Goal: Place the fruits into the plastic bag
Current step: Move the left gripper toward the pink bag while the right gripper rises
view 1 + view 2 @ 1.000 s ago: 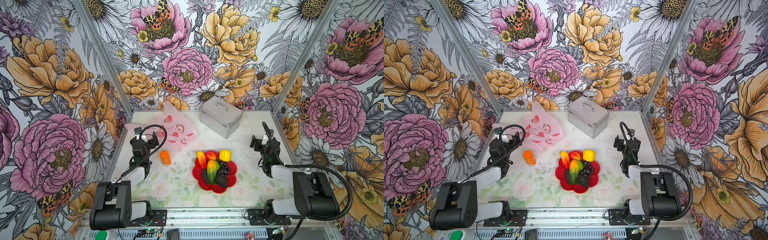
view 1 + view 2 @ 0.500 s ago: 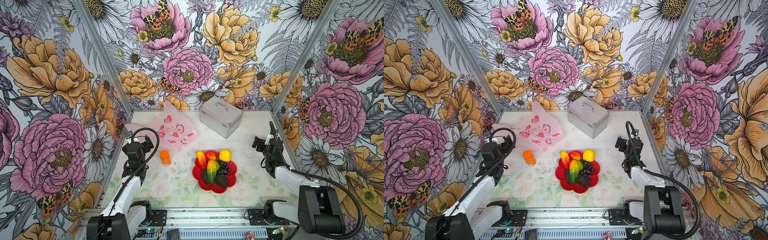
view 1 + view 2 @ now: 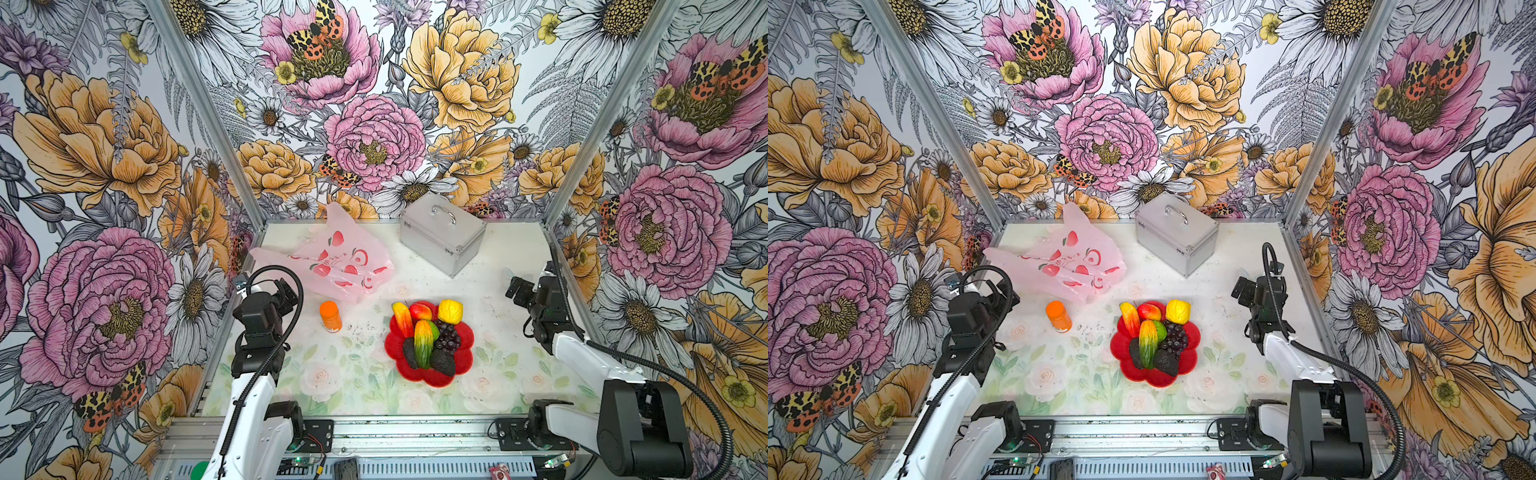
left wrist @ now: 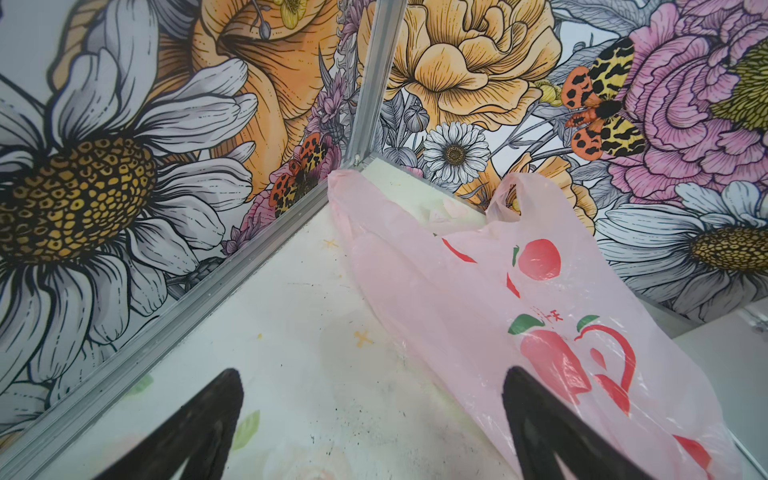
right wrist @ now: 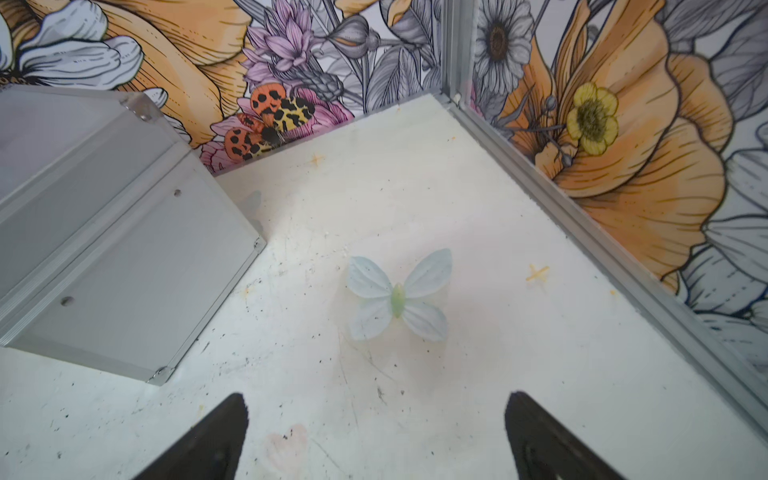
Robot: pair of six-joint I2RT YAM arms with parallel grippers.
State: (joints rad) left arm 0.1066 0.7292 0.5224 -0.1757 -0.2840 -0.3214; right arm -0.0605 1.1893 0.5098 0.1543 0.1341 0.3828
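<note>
We had the fruits piled on the red plate, centre of the worktop, none bagged. Both pincers stood wide and empty. The right pincer was nearer the plate, the left pincer just beside the plastic bag. The bag lay slack beyond, far-left, long axis running toward the corner. The left wrist view showed its handles at the corner end but no fruits.

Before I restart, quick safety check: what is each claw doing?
Left claw: open, holding nothing.
Right claw: open, holding nothing.
</note>
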